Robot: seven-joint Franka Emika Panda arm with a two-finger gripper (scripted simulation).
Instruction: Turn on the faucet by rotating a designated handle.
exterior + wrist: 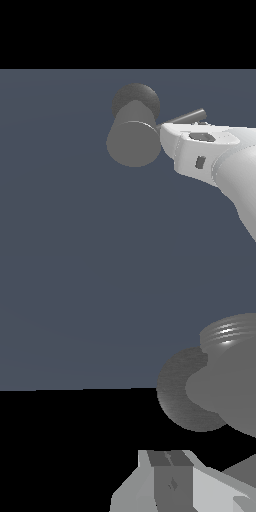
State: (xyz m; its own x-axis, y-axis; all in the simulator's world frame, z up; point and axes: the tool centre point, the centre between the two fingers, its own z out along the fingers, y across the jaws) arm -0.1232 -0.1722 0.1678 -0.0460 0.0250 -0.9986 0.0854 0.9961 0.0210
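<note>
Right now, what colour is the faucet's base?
Darker grey than the matte grey faucet body; the base shows best in the exterior view.

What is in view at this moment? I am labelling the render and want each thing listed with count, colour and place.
faucet: one, matte grey cylinder with a flat round end and a darker rounded base behind it, middle of the exterior view.
handle: one, thin dark grey rod, projecting from the faucet's side toward the exterior view's right.
ground: one, flat slate blue, under everything.
arm: one, glossy white, entering from the exterior view's lower right.
gripper: one, white, beside the faucet below the handle; fingers not clearly visible.
</note>
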